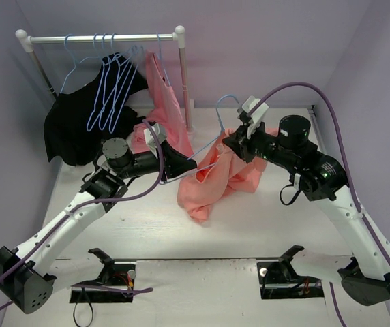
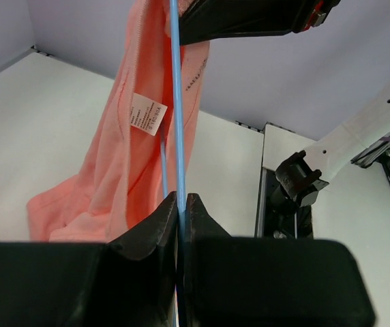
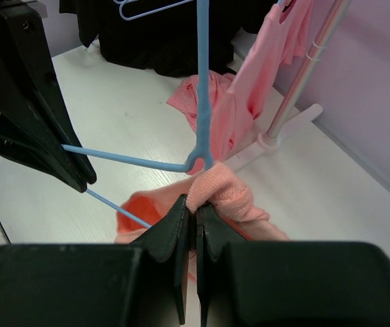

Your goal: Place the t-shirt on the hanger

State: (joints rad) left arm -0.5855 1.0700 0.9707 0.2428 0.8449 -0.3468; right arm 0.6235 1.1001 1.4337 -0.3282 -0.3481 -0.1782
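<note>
**1. Left gripper** point(image 2: 179, 199): jaws clamped on the hanger point(image 2: 175, 102), whose thin blue wire runs straight out from the tips. Risk: the smooth wire may swivel in the pinch if the cloth drags on it.

**2. Right gripper** point(image 3: 196, 204): jaws closed on a small fold of the t-shirt point(image 3: 222, 191), just under the hanger's neck. Risk: the bite is shallow, so the knit may pull free.

**3. Past both tips:** most of the shirt hangs bunched to one side of the wire, trailing onto the table point(image 1: 147, 231). Risk: it could slide off the hanger.

**4. Farthest:** rack point(image 1: 99, 39), spare hangers point(image 1: 113, 88), black garment point(image 1: 72, 129). Risk: the hanger or shirt could snag on them if swung that way.

A robotics lab booth: plain lilac walls point(image 1: 249, 41) enclose a white table point(image 1: 181, 231) holding a small clothes rack point(image 1: 99, 39).
</note>
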